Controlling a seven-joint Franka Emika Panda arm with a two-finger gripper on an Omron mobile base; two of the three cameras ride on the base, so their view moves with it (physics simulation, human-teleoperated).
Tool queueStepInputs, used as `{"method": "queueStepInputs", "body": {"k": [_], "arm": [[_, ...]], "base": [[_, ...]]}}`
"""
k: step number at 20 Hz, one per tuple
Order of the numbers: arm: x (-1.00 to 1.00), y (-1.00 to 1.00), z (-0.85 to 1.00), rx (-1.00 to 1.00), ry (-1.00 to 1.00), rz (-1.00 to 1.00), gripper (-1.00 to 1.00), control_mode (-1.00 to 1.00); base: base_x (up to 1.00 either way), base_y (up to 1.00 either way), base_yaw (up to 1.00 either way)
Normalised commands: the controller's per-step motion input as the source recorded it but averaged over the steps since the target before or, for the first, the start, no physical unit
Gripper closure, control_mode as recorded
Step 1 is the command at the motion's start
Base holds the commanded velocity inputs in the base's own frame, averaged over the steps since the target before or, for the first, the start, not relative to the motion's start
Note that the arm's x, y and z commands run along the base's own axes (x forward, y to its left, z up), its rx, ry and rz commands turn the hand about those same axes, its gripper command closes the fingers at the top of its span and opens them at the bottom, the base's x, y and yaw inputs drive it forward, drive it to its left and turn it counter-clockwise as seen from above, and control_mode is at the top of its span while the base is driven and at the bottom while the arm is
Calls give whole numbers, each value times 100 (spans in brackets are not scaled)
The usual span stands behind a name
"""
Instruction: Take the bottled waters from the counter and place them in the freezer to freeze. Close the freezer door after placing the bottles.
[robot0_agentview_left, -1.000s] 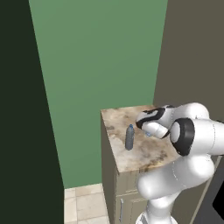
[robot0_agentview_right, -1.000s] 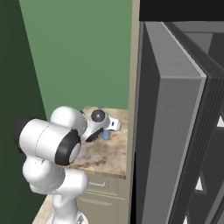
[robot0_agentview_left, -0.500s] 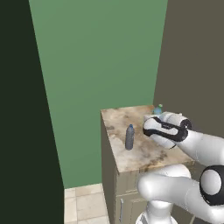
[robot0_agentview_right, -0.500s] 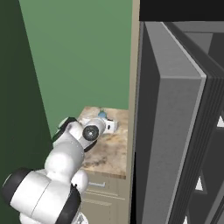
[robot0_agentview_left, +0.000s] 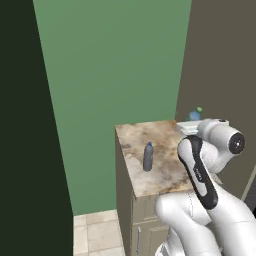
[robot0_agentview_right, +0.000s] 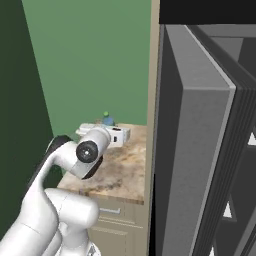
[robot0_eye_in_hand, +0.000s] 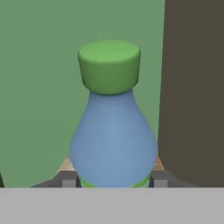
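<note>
Gripper (robot0_eye_in_hand: 113, 179) jaws clamped on the green-capped bottle (robot0_eye_in_hand: 113, 131); grey-blue bottle (robot0_agentview_left: 148, 157) stands on the counter (robot0_agentview_left: 165, 175), left.

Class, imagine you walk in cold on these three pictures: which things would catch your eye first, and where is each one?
First, the light blue bottle with its green cap, upright and close in the hand view, with the end effector shut on its lower body. Next, the dark grey-blue bottle, standing alone and upright near the middle of the marbled counter. Then the tall grey freezer door, swung open along the right of the right base view.
</note>
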Motion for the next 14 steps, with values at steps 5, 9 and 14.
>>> {"method": "queueStepInputs", "body": {"k": [5, 9, 14], "arm": [[-100, 31, 100, 0, 21, -1, 100, -100], [-100, 22, 100, 1, 20, -2, 100, -100], [-100, 27, 67, 1, 8, -5, 100, -100]], "base": [[0, 0, 0], [0, 0, 0], [0, 0, 0]]}}
